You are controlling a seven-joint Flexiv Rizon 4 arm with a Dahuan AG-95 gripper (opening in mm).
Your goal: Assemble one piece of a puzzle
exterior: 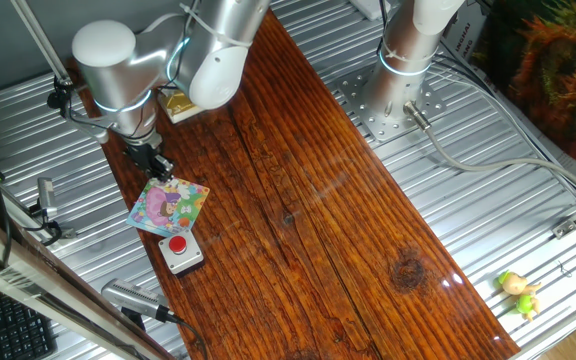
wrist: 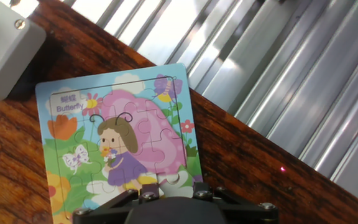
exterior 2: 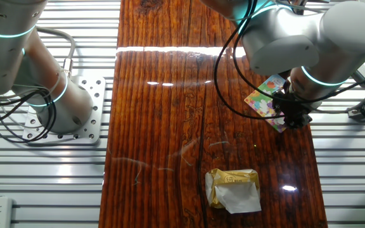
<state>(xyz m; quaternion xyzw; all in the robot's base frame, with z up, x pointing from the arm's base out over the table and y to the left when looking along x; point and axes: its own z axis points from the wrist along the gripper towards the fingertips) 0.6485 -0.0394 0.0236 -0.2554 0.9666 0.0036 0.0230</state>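
Puzzle [wrist: 118, 146] flat on wood surface [exterior: 308, 200], near left edge, just beside grey button box [exterior: 181, 252]. Hand [exterior: 158, 165] low over its edge; spread or pressed together, cannot tell. Board likely light, stiff, thin; pieces loose, so press piece from above.

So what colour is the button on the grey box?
Red; the button shows best in one fixed view.

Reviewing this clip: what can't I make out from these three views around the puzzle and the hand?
- Hand fingertips: hidden by the hand's own body in the hand view, too small in both fixed views; open or shut unclear.
- Whether a piece is held: not visible.
- Puzzle lower edge: covered by the hand in the hand view.
- Grey box: cut off by the hand view's edge.
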